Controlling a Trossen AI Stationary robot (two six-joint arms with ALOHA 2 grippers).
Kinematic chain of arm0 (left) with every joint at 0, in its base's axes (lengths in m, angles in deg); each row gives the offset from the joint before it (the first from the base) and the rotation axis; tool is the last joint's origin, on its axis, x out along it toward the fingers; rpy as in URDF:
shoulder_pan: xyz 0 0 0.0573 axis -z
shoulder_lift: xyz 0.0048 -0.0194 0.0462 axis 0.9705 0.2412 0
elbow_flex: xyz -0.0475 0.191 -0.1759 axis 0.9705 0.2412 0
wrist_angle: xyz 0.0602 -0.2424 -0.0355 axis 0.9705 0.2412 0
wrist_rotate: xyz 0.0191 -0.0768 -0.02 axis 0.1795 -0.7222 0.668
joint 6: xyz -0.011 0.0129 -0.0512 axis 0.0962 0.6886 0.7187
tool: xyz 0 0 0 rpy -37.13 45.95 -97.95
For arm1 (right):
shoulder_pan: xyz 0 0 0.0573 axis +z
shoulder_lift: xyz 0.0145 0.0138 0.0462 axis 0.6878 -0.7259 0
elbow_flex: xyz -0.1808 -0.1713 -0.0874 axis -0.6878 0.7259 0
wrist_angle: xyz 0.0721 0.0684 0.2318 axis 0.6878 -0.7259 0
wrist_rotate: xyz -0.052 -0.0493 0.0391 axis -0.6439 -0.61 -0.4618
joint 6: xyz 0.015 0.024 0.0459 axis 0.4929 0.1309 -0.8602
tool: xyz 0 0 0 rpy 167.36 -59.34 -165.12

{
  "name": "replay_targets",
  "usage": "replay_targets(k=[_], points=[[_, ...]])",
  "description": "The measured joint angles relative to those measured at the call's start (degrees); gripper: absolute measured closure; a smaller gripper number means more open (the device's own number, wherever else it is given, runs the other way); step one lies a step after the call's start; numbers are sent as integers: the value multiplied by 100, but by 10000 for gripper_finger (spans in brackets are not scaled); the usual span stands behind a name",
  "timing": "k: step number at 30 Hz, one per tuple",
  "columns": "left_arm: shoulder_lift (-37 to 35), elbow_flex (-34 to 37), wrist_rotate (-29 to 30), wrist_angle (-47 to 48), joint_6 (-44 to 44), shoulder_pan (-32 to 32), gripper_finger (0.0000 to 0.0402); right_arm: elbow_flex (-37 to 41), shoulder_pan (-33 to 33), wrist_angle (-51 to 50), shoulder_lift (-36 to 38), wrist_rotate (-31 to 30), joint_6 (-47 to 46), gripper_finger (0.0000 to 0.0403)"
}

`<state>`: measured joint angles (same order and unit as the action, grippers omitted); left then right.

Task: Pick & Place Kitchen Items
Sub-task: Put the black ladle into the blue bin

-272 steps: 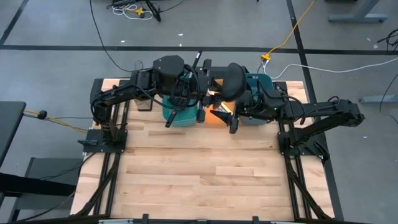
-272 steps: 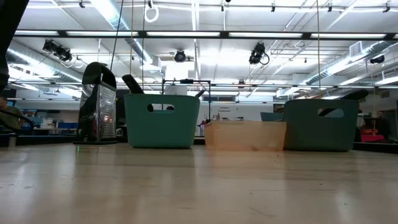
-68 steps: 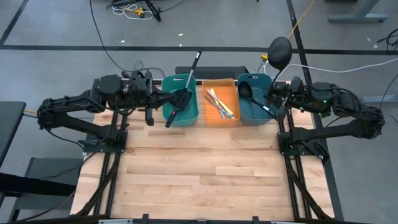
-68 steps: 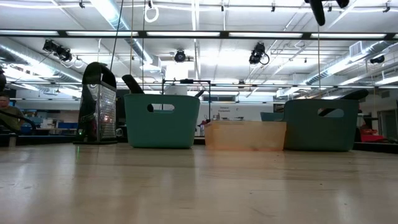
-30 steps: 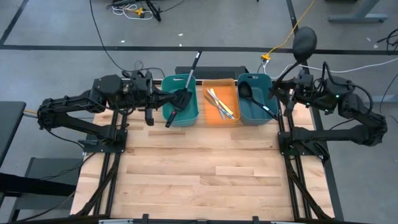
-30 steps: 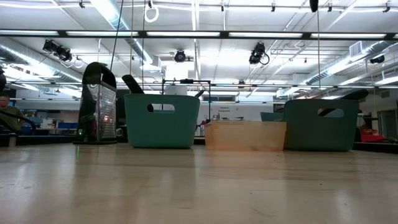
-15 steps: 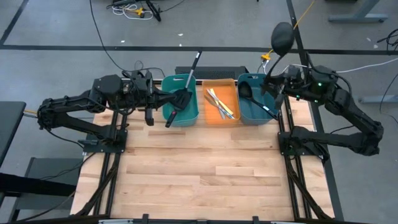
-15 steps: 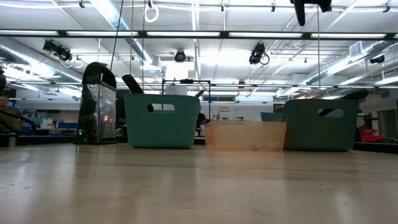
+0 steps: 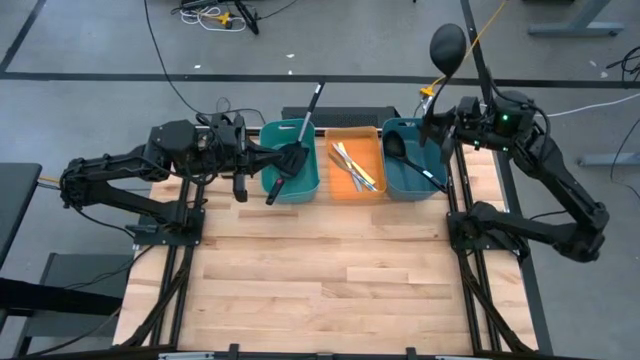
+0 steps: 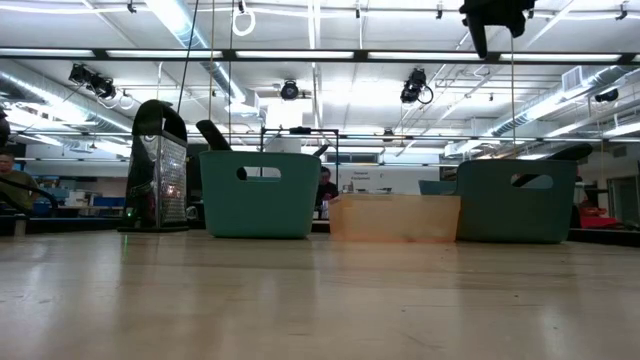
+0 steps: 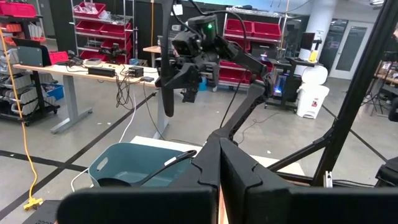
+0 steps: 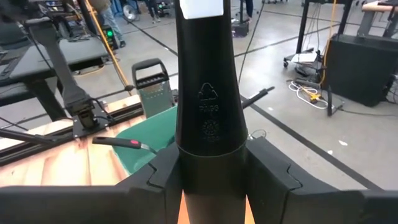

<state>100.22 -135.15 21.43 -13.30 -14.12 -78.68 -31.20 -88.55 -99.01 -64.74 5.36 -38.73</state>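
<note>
My right gripper (image 9: pixel 432 122) is shut on a black ladle (image 9: pixel 447 45), high over the far part of the right teal bin (image 9: pixel 410 172). The ladle's bowl is up. The gripper also shows in the low view (image 10: pixel 492 22) and the left wrist view (image 11: pixel 186 62). Another black ladle (image 9: pixel 400 150) lies in that bin. Yellow, white and teal sticks (image 9: pixel 352 165) lie in the orange bin (image 9: pixel 372 190). Black spatulas (image 9: pixel 295 160) stand slanted in the left teal bin (image 9: pixel 310 185), handles over its rims. My left gripper (image 9: pixel 240 185) is shut and empty, over the left part of that bin. My right gripper pinches the ladle's flat black handle (image 12: pixel 208 124) between its two fingers (image 12: pixel 270 171), which lie across it. The ladle stands about upright and clear of everything. Its handle end (image 11: pixel 168 99) hangs below the fingers, and its bowl is well above them.
A metal box grater (image 10: pixel 160 165) stands at the far left of the table, beside the left teal bin (image 10: pixel 260 195). The three bins stand in a row along the far edge. The wooden tabletop (image 9: pixel 320 280) stretches in front of them. People show in the room beyond.
My right gripper has carried the ladle toward the table's right, from over the orange bin to over the right teal bin. The ladle has swung with it, so its bowl now shows straight beyond the gripper. My left arm has moved left and down.
</note>
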Motion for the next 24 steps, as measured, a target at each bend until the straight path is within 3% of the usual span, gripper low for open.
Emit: replay_targets(k=[11, 24], points=[[0, 0, 2, -1, 70, 0, 398, 0, -450, -975, -29, 92, 150, 261], [0, 0, 6, 0, 122, 0, 398, 0, -562, -2152, -231, -254, -107, 261]])
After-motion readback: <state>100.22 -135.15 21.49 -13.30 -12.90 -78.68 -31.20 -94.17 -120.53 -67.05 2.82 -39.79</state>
